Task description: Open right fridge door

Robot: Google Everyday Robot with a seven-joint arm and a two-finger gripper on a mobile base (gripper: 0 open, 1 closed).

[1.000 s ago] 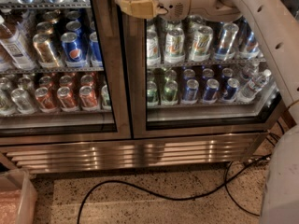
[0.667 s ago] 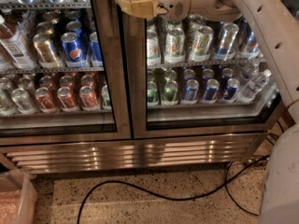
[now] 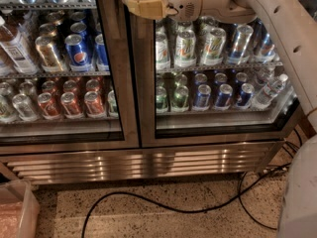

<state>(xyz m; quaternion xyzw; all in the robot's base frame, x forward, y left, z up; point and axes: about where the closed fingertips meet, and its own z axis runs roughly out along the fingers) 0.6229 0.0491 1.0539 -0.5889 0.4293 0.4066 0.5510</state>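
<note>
Glass made up most of the right fridge door [image 3: 146, 93], a clear panel in a wide brushed steel frame with a dark inner gasket. It stood right of the centre seam, shut and level with the left door [image 3: 117, 83], and rows of cans [image 3: 203, 46] showed through it. The tan gripper [image 3: 143, 3] hung at the top of that door's left frame edge, by the seam; whether its jaws were wide or narrow could not be told

One steel-framed glass left door [image 3: 118, 108] and one right fridge door [image 3: 218, 138] are counted, several black cables [image 3: 184, 212], and one tan gripper [image 3: 143, 5] at their upper seam.
</note>
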